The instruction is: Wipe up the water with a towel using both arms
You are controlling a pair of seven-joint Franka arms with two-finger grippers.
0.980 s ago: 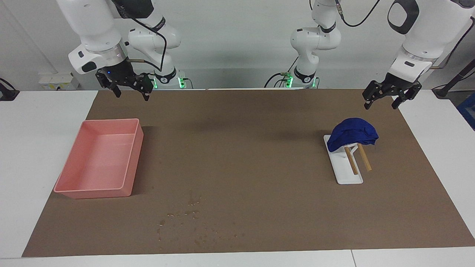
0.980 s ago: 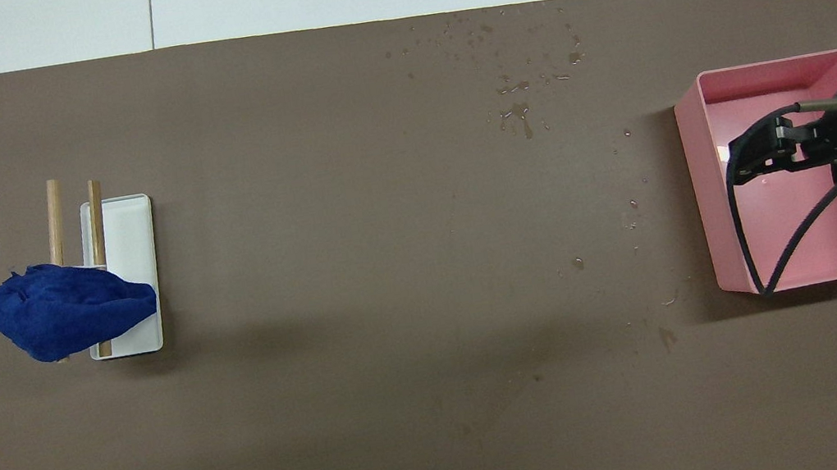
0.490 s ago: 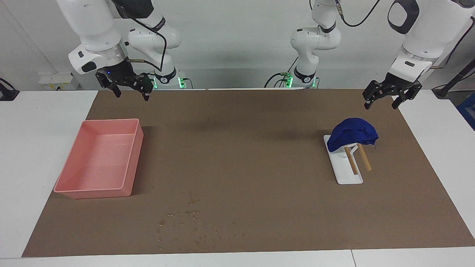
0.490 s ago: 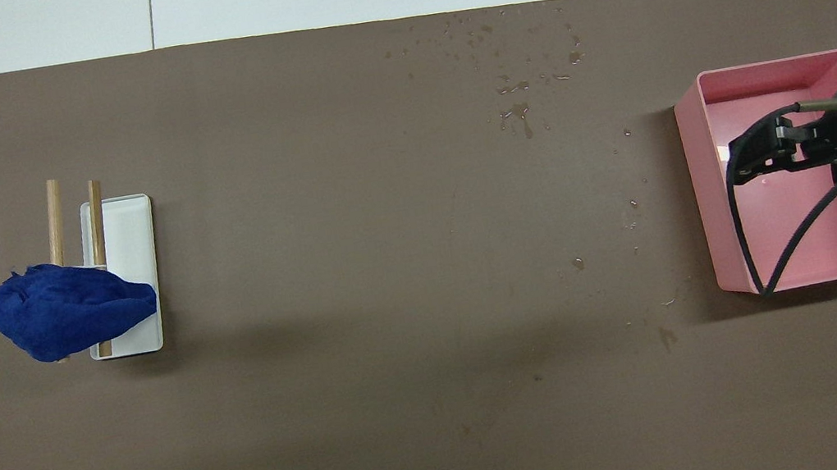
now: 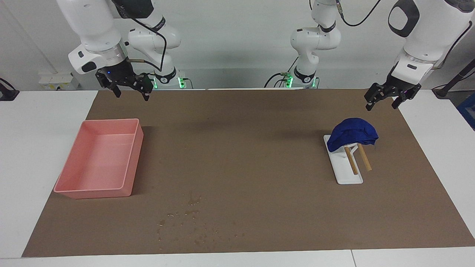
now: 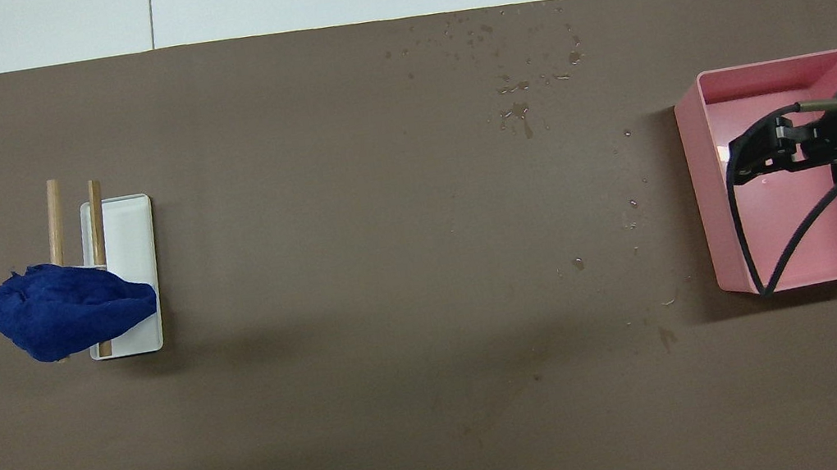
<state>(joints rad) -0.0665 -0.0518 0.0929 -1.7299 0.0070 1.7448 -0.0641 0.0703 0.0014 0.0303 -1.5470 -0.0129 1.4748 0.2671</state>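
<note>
Left hand (image 5: 386, 99), fingers spread, has edged toward the towel (image 5: 352, 134) on its rack (image 5: 343, 168): pickup starting. Right hand (image 5: 126, 87), spread, waits; water (image 5: 189, 218) untouched.

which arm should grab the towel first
Left, probably. Its claw hangs open in the air near the towel on the rack; the right claw is up at the pink bin's end.

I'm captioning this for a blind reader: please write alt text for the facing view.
A blue towel hangs on a small white rack, untouched; the open left gripper is raised near it, the open right gripper raised near a pink bin. Water droplets dot the brown mat.
</note>
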